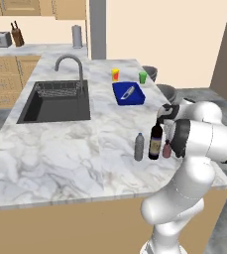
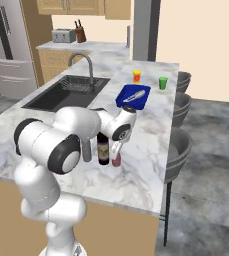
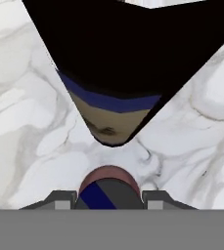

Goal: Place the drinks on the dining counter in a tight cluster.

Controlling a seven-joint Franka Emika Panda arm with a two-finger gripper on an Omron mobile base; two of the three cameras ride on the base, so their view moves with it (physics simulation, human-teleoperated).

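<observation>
On the dining counter near its right front edge, the three drinks stand close together. The small grey bottle is leftmost, the tall dark wine bottle with its pale label stands in the middle, and the small reddish bottle is on the right. My gripper reaches down from above and is shut on the reddish bottle. In the hand view its dark cap sits between the fingertips, with the wine bottle looming just beyond. From the right base view, the reddish bottle touches or nearly touches the wine bottle.
A black sink with a curved faucet lies at the counter's left. A blue tray, a yellow cup and a green cup sit further back. Grey stools line the right edge.
</observation>
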